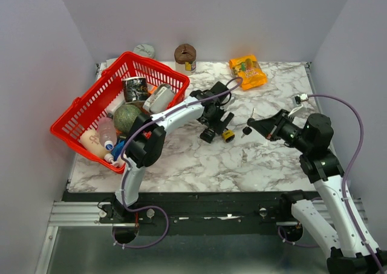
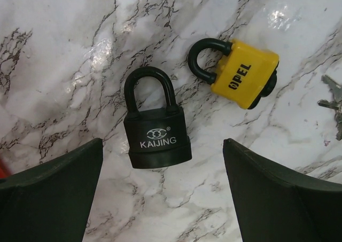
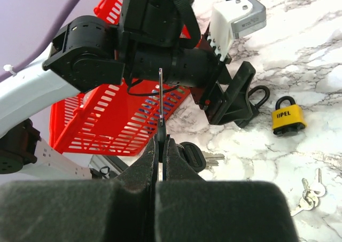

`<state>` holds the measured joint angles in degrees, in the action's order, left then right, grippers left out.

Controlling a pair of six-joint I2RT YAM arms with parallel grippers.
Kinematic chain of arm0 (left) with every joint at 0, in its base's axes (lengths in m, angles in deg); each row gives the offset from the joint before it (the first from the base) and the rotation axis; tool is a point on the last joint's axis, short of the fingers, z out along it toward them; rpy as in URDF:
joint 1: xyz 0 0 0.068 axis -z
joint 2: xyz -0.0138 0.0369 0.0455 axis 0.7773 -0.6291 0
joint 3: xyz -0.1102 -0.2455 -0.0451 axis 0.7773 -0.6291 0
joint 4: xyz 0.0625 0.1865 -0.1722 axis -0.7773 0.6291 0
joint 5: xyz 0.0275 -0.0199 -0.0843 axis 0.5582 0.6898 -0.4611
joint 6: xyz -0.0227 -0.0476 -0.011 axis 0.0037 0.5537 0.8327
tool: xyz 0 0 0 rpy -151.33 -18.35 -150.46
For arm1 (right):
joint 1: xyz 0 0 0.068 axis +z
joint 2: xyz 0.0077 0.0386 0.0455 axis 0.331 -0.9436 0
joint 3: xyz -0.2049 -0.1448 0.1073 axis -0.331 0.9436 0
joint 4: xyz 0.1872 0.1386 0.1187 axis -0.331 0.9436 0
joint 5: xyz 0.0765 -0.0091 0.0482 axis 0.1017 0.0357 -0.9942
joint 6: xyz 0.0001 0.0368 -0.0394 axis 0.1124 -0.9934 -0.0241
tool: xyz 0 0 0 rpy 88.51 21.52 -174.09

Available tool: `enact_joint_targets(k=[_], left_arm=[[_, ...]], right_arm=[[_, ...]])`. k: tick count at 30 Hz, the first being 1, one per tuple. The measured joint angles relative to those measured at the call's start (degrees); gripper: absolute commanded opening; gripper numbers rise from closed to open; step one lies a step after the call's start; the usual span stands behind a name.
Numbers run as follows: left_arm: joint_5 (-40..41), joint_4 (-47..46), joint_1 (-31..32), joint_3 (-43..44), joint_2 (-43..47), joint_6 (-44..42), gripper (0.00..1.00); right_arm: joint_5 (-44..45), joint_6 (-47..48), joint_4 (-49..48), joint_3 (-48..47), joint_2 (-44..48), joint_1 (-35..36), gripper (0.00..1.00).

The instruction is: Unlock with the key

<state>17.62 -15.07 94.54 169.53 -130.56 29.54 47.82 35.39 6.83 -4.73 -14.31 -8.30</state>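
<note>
I've got the L gripper (image 1: 214, 127) over mid-table, pointing down, jaws spread wide, nothing in them. In the L wrist view the black lock (image 2: 157, 135) lies flat on the marble between the two fingers (image 2: 51, 199), touching neither. Its shackle points away from the cam and looks closed. The yellow lock (image 2: 243, 73) sits just to its right and a bit further out. It's tilted, shackle toward the black one, also looks closed. The two locks are near each other, not touching.

The R gripper (image 3: 161, 140) is clenched on the key (image 3: 160, 92). The blade stands up crosswise from the fingertips and I see it edge-on, so it's only a thin line. It's aimed upward, not at the L wrist or the locks, and is apart from both. Can't tell which lock it fits.

The held key (image 3: 189, 154) has a black head, right by the R fingertips. Spare keys (image 2: 331, 98) lie loose on the marble, to the right of the yellow lock in the L wrist view.

The red basket (image 1: 78, 114) is on the left side of the table, full of odd items.
</note>
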Motion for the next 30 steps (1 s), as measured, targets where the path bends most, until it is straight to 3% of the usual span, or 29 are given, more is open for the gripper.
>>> enact_joint_targets(k=[14,30], left_arm=[[-1.55,0.13,-1.09,-0.68,-2.89,-0.09,0.96],[-2.47,-1.73,-1.14,-4.42,-4.04,0.46,0.64]], right_arm=[[-0.37,0.11,0.33,-0.02,-0.83,0.0,0.01],[-0.42,0.11,0.31,-0.02,-0.94,0.0,0.01]])
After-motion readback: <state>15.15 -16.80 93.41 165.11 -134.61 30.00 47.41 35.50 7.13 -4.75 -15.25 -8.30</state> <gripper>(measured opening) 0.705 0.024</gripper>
